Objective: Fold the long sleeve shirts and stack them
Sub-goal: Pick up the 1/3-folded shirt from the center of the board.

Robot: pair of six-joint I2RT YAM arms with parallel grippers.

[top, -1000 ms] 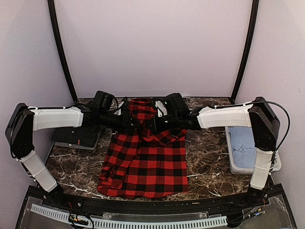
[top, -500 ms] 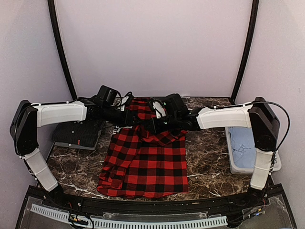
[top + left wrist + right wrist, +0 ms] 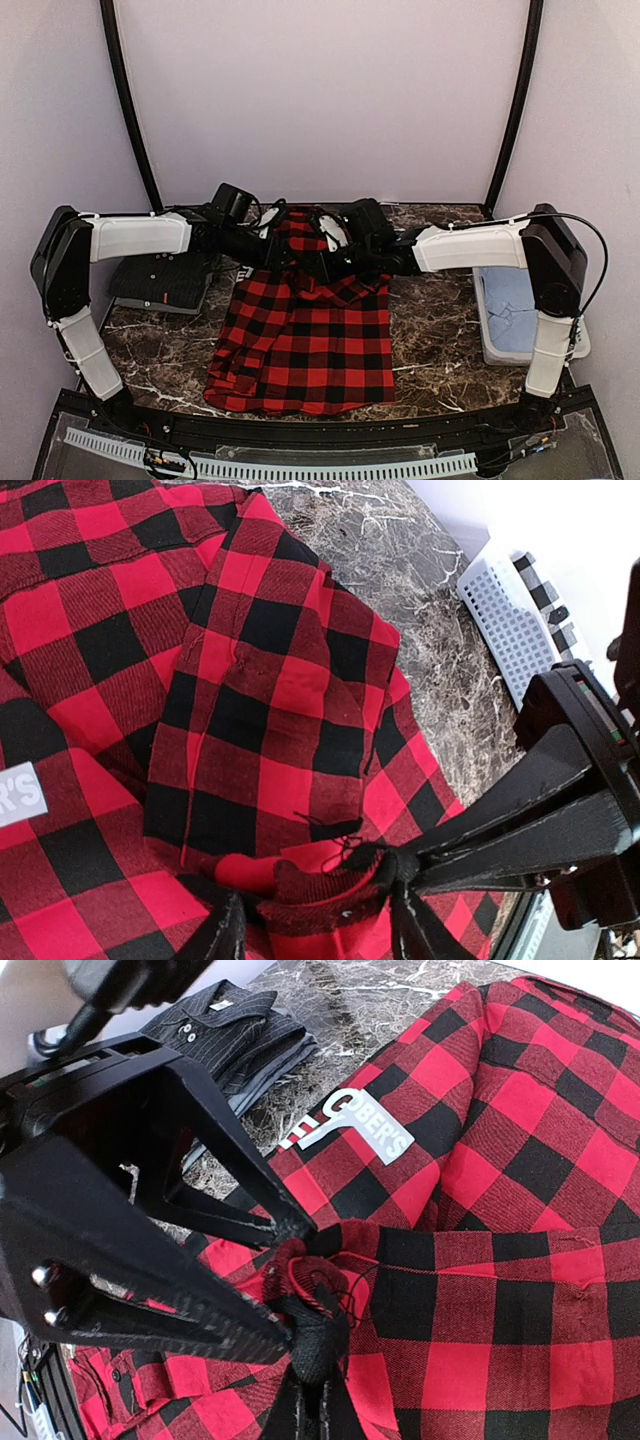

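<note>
1. Our right gripper (image 3: pixel 312 1345) pinches one bunched spot of the red-and-black flannel (image 3: pixel 300 340) at mid-table, our left gripper open around it.
2. Its length trails toward us (dark striped shirt (image 3: pixel 165 283) sits folded left).

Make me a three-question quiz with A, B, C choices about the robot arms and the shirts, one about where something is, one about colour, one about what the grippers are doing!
1. Where is the dark striped shirt?
A. on the table's left side
B. in the tray
C. on top of the checked shirt

2. What colours is the checked shirt?
A. blue and white
B. red and black
C. green and yellow

3. What are the left gripper and right gripper doing?
A. both hang open above the table
B. the right one pinches a bunch of checked cloth, the left one is open around it
C. one holds the tray

Answers: 1 A, it lies folded left of the checked shirt. 2 B, red and black squares show everywhere. 3 B, both wrist views show only the right gripper's fingers closed on one bunched fold.
</note>
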